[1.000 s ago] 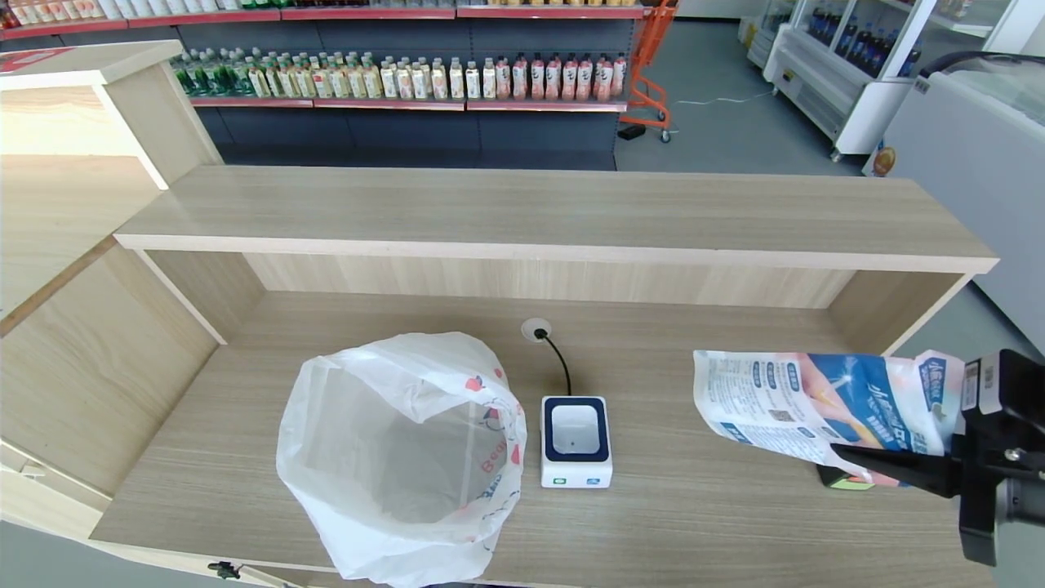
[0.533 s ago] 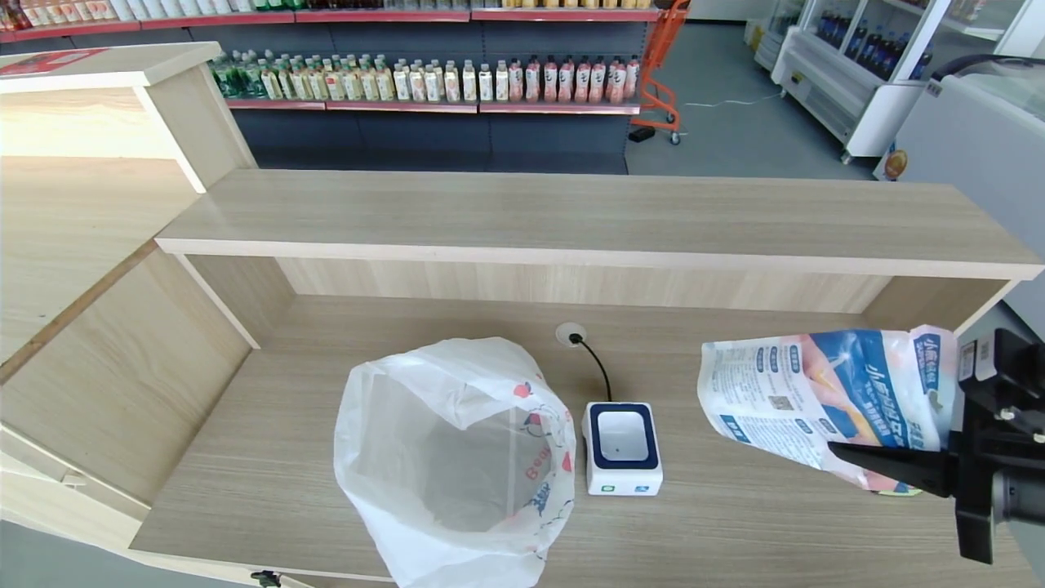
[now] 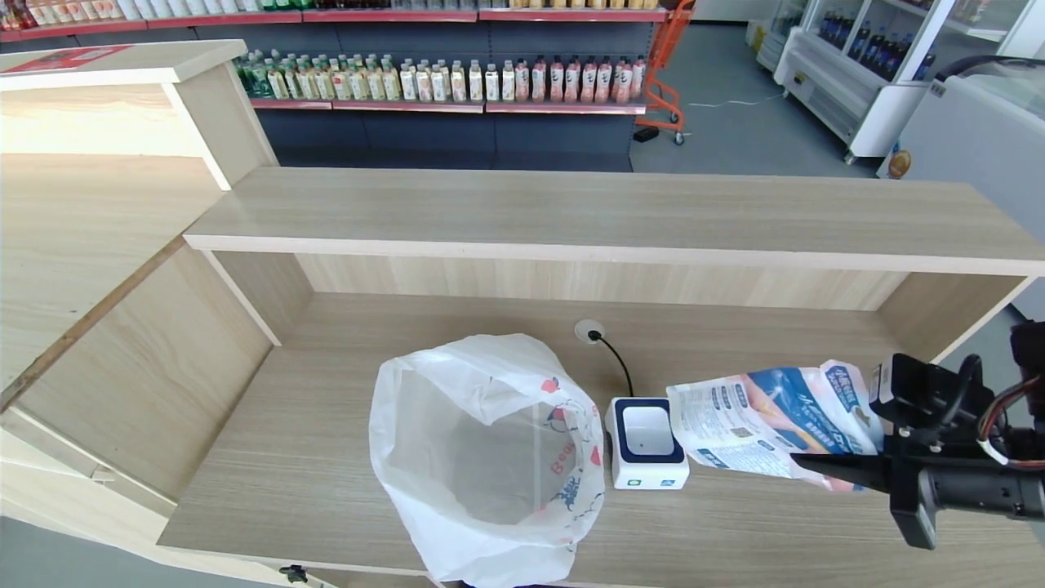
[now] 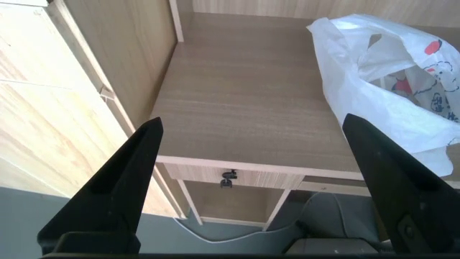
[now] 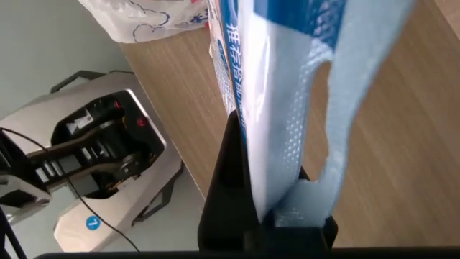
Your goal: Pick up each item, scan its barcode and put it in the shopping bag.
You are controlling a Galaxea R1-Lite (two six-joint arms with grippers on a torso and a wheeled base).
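A blue and white pouch (image 3: pixel 767 416) hangs flat just above the counter, its left edge over the right side of the white and blue scanner (image 3: pixel 647 441). My right gripper (image 3: pixel 820 469) is shut on the pouch's right end. In the right wrist view the pouch (image 5: pixel 280 86) runs edge-on out of the shut right gripper (image 5: pixel 244 180). The white plastic shopping bag (image 3: pixel 482 457) stands open, left of the scanner. My left gripper (image 4: pixel 251 144) is open and holds nothing; it hangs off the counter's front edge, beside the bag (image 4: pixel 388 79).
A black cable runs from the scanner to a grommet (image 3: pixel 589 331) at the back. A raised ledge (image 3: pixel 604 212) walls the back and a wooden side panel (image 3: pixel 147 367) the left. Bare counter (image 3: pixel 310 457) lies left of the bag.
The head camera has shifted, sliding the scene rightward. My right gripper has carried the pouch down and left, from well right of the scanner to over its right edge.
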